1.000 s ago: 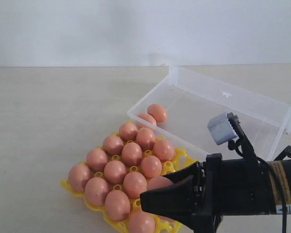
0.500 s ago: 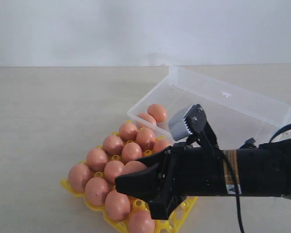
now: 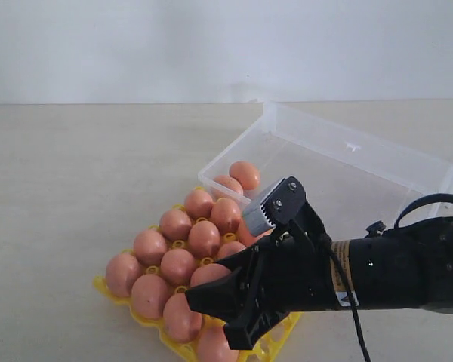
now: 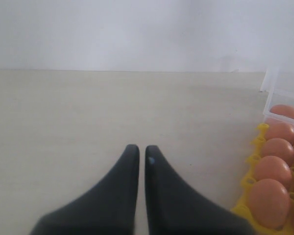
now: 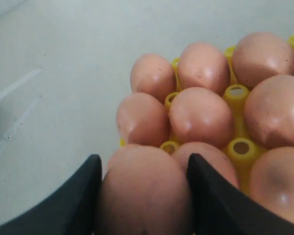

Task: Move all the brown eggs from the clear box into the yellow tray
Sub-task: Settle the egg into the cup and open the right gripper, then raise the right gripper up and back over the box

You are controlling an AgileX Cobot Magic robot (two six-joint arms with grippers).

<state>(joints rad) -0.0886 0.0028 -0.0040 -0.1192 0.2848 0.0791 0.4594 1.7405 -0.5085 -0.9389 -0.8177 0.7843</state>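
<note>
My right gripper (image 5: pixel 144 157) is shut on a brown egg (image 5: pixel 144 193), its black fingers pressing both sides. It hangs just above the near part of the yellow tray (image 3: pixel 106 289), whose cups hold several brown eggs (image 3: pixel 177 224). Two brown eggs (image 3: pixel 244 174) lie in the near-left corner of the clear box (image 3: pixel 362 162), behind the tray. In the exterior view my right arm (image 3: pixel 377 275) reaches in from the right and hides the tray's near-right cups. My left gripper (image 4: pixel 141 148) is shut on nothing, over bare table left of the tray (image 4: pixel 252 182).
Bare table lies behind the clear box. Pale bare tabletop (image 3: pixel 75 181) spreads left of the tray, ending at a white wall (image 3: pixel 211 45).
My right arm has swung left and down over the tray, carrying the egg. The eggs in tray and box have not moved.
</note>
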